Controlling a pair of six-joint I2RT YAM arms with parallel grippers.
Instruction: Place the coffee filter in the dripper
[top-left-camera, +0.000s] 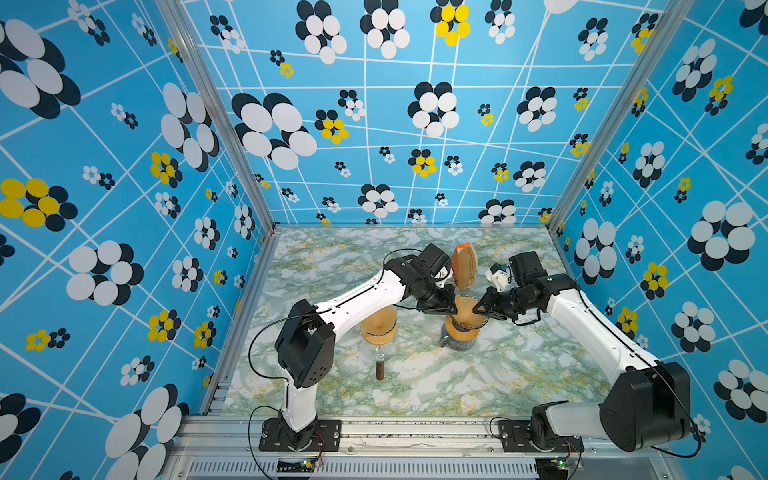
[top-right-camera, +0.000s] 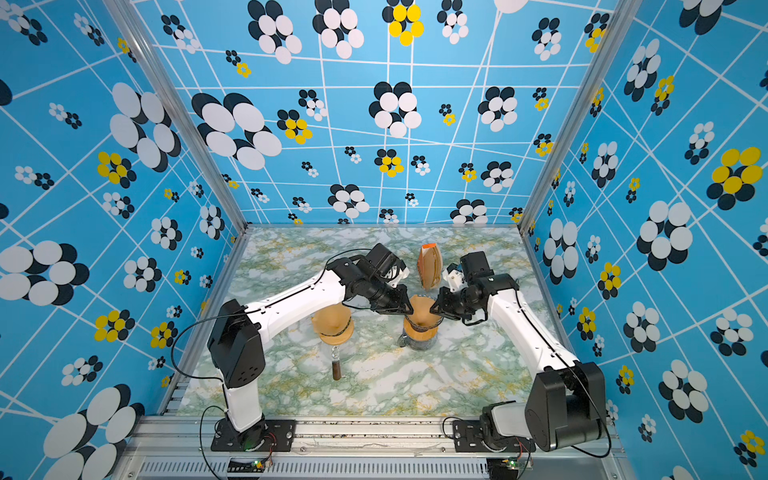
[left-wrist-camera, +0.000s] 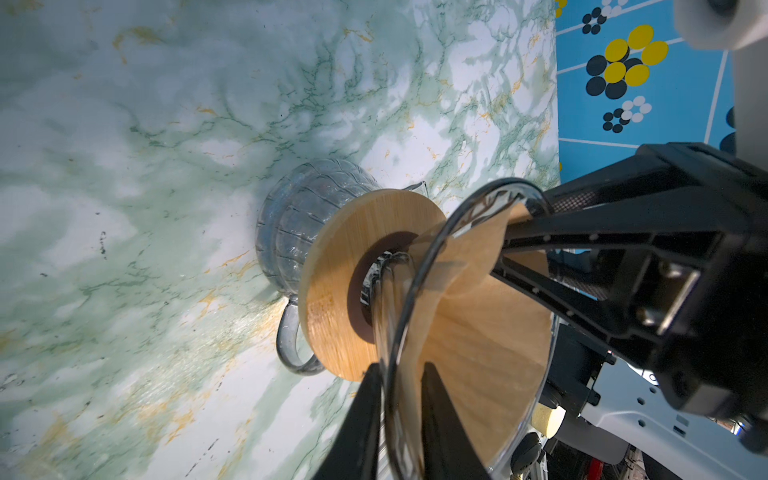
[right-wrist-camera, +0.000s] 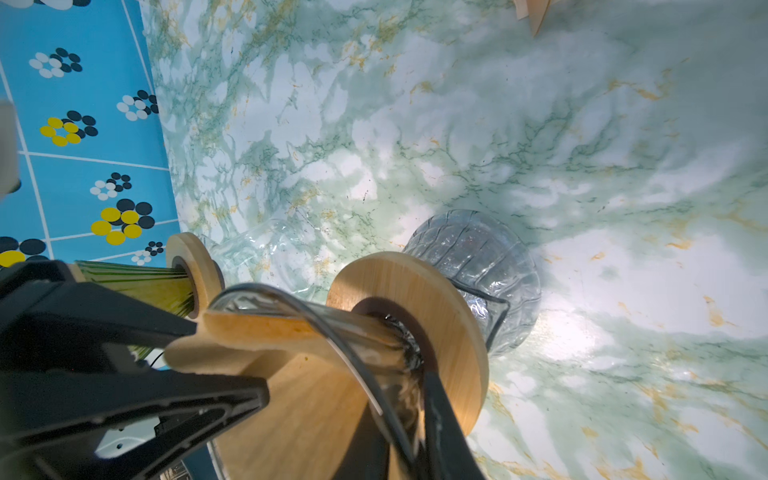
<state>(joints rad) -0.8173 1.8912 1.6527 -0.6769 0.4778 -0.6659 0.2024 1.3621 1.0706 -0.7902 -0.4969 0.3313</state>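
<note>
Count: 2 grippers. The left gripper (left-wrist-camera: 399, 370) is parted at one edge and the right gripper (right-wrist-camera: 399, 395) pinches the opposite edge of 1 coffee filter (left-wrist-camera: 490, 332), which is seated in the dripper (left-wrist-camera: 332, 266). Second dripper (top-left-camera: 377, 326) stands alongside. 1 filter pack (top-left-camera: 464, 266) stands behind on the table (top-left-camera: 519, 374).

Tan filter (left-wrist-camera: 478, 332), green-veined marble table (top-left-camera: 415, 386).

Left arm (top-left-camera: 361, 295), jaws part open; right arm (top-left-camera: 582, 322), jaws pinched
</note>
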